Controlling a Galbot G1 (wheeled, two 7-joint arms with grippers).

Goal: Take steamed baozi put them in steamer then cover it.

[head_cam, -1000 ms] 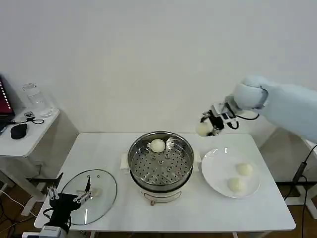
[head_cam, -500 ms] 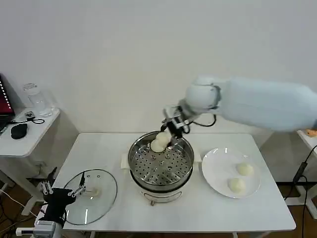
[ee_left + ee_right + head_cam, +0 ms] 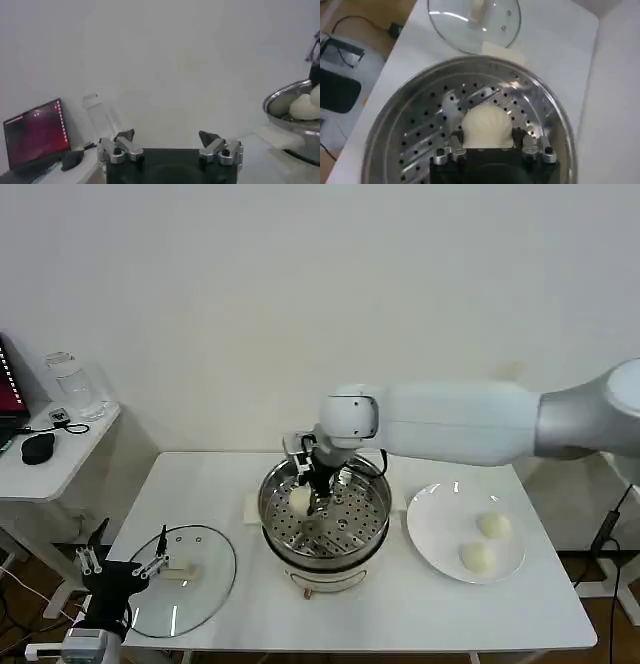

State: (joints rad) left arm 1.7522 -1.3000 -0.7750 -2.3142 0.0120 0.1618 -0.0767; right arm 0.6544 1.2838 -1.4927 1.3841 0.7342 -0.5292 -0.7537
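A: Right gripper (image 3: 305, 496)?
B: Down inside the steamer (image 3: 372, 519), on its left half, fingers clamped on one baozi (image 3: 487, 126) just above the perforated tray (image 3: 420, 142). Cannot tell if the bun touches the tray.

A: Other buns?
B: Two (image 3: 493, 526) (image 3: 477, 557) on the white plate (image 3: 430, 529), right of the steamer. A second bun in the pot shows beside the held one in the left wrist view (image 3: 304, 106).

A: Cover?
B: Glass cover (image 3: 215, 569) flat on the table (image 3: 400, 604), front-left of the steamer.

A: Left gripper (image 3: 118, 566)?
B: Raised at the table's front-left corner beside the cover, fingers spread apart, holding nothing.
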